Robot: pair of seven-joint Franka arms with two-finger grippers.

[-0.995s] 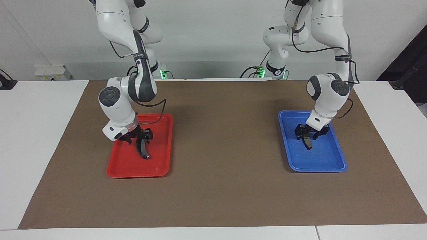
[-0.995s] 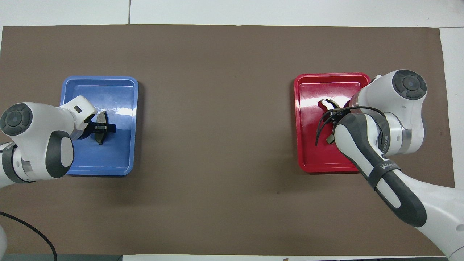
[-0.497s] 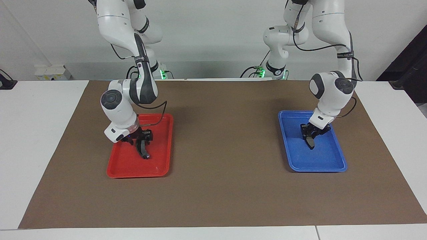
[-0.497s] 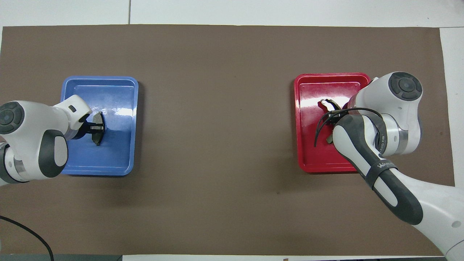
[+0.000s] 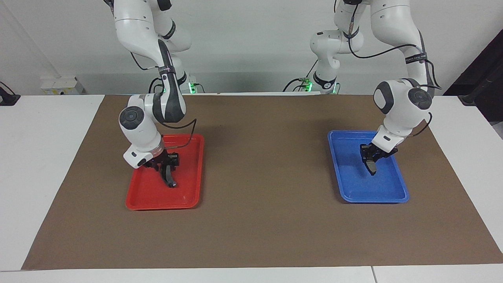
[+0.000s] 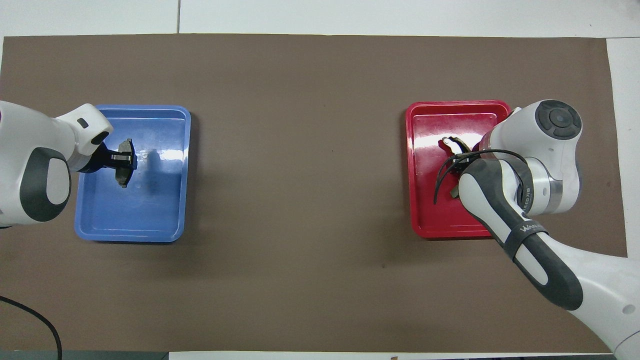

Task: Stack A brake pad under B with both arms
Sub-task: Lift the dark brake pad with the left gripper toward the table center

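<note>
The short grey A brake pad (image 5: 372, 168) hangs edge-down in my left gripper (image 5: 371, 158), which is shut on it and holds it clear above the blue tray (image 5: 373, 200). In the overhead view the pad (image 6: 122, 176) sits across the left gripper (image 6: 121, 158). The long black crescent B pad (image 5: 169, 177) is low at the red tray between the open fingers of my right gripper (image 5: 166, 165), which is not yet shut on it. I cannot tell whether the pad's lower end touches the tray. In the overhead view the right arm hides most of B (image 6: 452, 144).
The blue tray (image 6: 130, 239) lies toward the left arm's end and the red tray (image 6: 415, 200) toward the right arm's end of a brown mat (image 5: 267, 165). The mat between the trays is bare. White table surrounds the mat.
My left gripper has lifted the grey pad off the blue tray's floor and moved it toward the left arm's end of the table. My right gripper around B has barely moved.
</note>
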